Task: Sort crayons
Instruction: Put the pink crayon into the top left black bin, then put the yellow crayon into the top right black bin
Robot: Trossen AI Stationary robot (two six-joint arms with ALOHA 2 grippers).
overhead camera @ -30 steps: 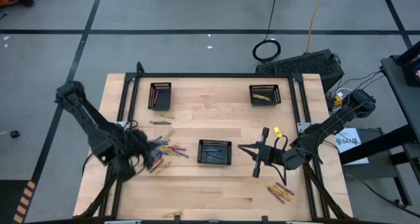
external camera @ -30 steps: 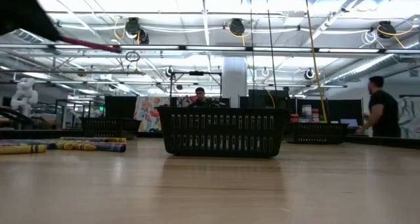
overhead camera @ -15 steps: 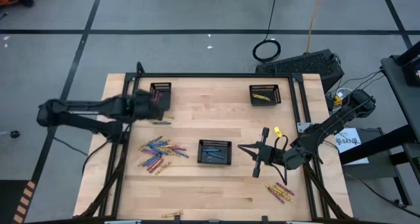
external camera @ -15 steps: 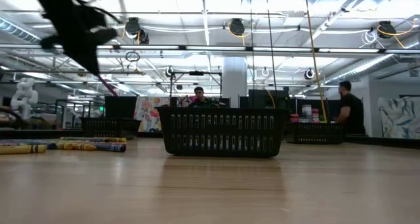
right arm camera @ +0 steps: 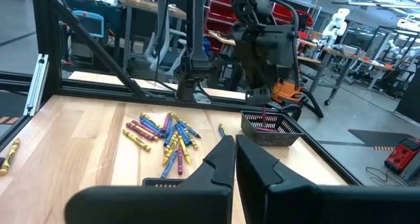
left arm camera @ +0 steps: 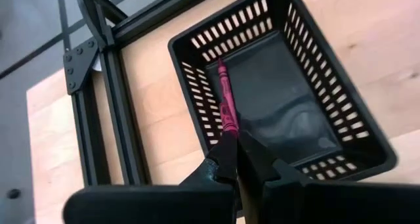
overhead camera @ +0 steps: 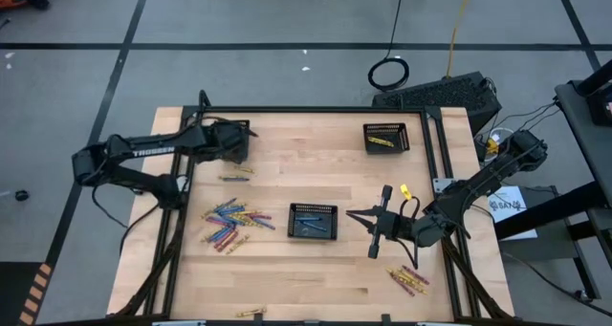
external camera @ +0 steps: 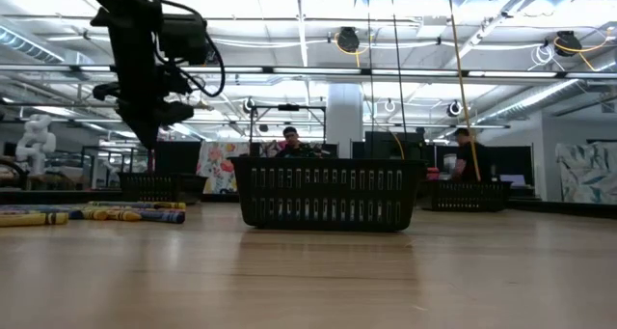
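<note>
Here the left end effector [left arm camera: 231, 159] is clenched on a magenta crayon [left arm camera: 226, 104], pinching its near end so that the stick runs straight out ahead of the fingertips, its long axis continuing their line. In the left wrist view the crayon's free end reaches over the near-left wall of the black mesh tray [left arm camera: 282, 86] and points into the tray's dark floor, where another magenta crayon already lies. Judging by the high view, this end effector [overhead camera: 228, 142] hangs over the tray [overhead camera: 235, 140] at the far left corner of the bench [overhead camera: 306, 269], and the low view shows it held well above the tray rather than down in it. So the relation that matters is vertical: the tray lies directly beneath and just ahead of the crayon's tip, and letting go here would likely drop it inside, lengthwise along the tray.

Farther off, the loose heap of crayons [overhead camera: 232, 223] lies on the bench between this tray and the front edge, just left of the middle tray [overhead camera: 313, 221].

The right end effector [overhead camera: 375, 223] waits right of the middle tray, clenched on nothing, far from the magenta crayon's tray; a few crayons [overhead camera: 406, 279] lie near it toward the front edge.
</note>
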